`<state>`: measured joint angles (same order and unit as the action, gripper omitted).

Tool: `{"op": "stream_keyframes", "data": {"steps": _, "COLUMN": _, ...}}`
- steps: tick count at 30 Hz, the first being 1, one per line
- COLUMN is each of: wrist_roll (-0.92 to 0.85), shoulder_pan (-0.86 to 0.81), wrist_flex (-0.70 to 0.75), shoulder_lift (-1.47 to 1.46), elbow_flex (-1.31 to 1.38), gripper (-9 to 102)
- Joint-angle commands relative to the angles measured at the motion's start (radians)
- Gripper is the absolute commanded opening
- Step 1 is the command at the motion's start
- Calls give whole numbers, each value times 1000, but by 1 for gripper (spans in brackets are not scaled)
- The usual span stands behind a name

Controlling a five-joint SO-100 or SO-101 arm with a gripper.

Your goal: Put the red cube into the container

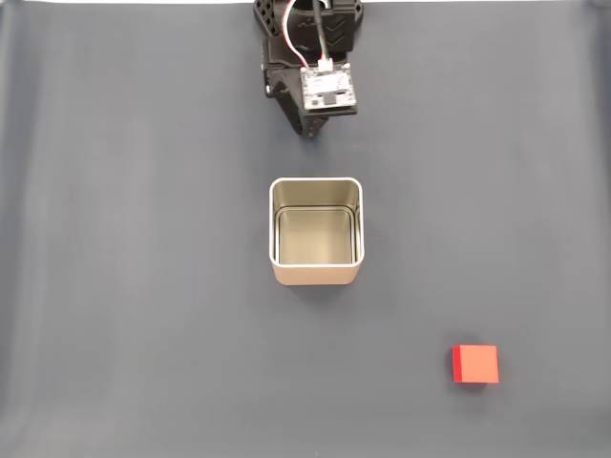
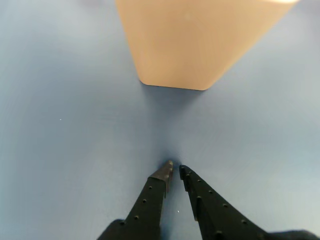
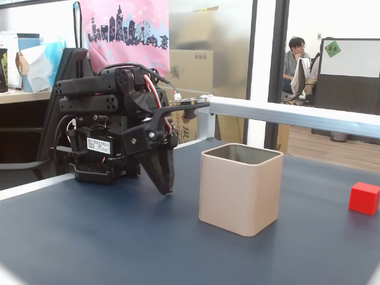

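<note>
The tool (image 2: 174, 169) hangs clenched and empty, tips near the worktop (image 1: 115, 286); the red cube (image 1: 475, 364) lies well apart, beyond the container (image 1: 316, 277) in a fixed view; best to lift clear of the tin, spread wide, then descend squarely over the cube's faces.

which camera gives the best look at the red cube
The fixed view from above: the red cube lies whole and unobstructed on the dark mat. In the side fixed view it sits small at the right edge.
</note>
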<state>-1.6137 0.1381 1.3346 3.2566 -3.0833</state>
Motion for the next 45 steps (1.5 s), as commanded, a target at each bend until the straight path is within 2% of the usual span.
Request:
{"op": "stream_keyframes", "data": {"steps": 1, "wrist_roll": -21, "shoulder_pan": 43, "wrist_flex": -52, "shoulder_lift": 67, "elbow_flex": -11, "gripper": 0}}
{"op": "stream_keyframes", "data": {"steps": 7, "wrist_roll": -57, "shoulder_pan": 109, "wrist_flex": -152, "shoulder_lift": 66, "elbow_flex": -2, "gripper": 0}}
{"op": "stream_keyframes", "data": {"steps": 13, "wrist_roll": -43, "shoulder_pan": 104, "wrist_flex": -155, "shoulder_lift": 28, "elbow_flex": 126, "gripper": 0}}
{"op": "stream_keyframes", "data": {"steps": 31, "wrist_roll": 32, "shoulder_pan": 391, "wrist_flex": -178, "shoulder_lift": -554, "elbow_flex": 660, "gripper": 0}}
{"op": "stream_keyframes", "data": {"steps": 45, "wrist_roll": 127, "shoulder_pan": 419, "wrist_flex": -166, "shoulder_lift": -1046, "elbow_flex": 1147, "gripper": 1}}
